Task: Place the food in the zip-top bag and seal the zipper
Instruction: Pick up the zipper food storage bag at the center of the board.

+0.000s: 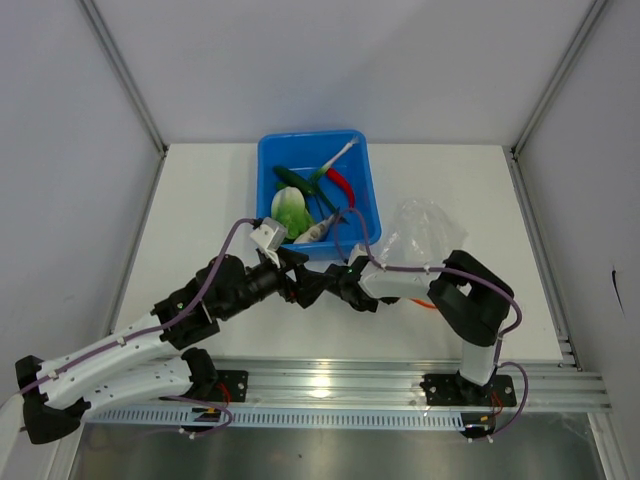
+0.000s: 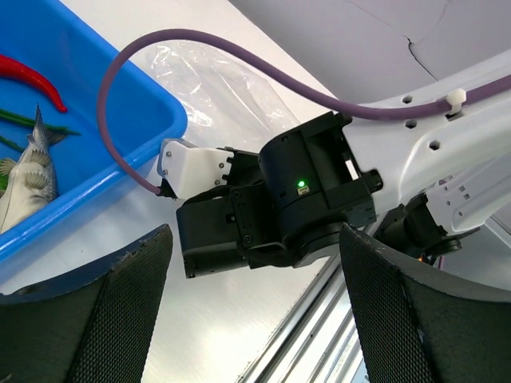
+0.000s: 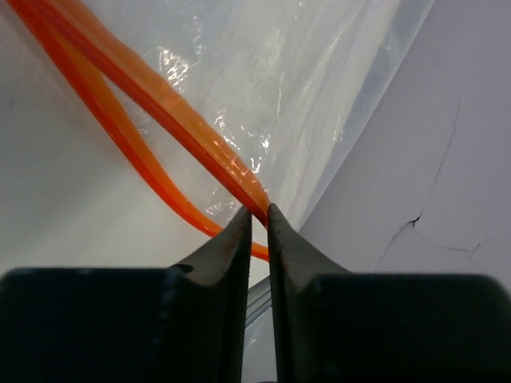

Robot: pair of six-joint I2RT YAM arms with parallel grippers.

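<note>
- Spanning between pale grey walls [image 1: 60, 120], a white surface [image 1: 200, 200] carried a blue bin [image 1: 266, 175].
- Left pincer [image 2: 251, 239] gaped, released.
- Right pincer [image 3: 259, 211] clenched the orange zipper [image 3: 160, 96].

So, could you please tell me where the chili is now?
Top view: the chili lies in the blue bin, toward its right wall, beside the green pods.

a white desk [image 1: 200, 250] boxed in by plain pale grey walls [image 1: 340, 60], slim aluminium posts [image 1: 125, 75] at the back corners, a slotted aluminium rail [image 1: 340, 385] along its near edge.
</note>
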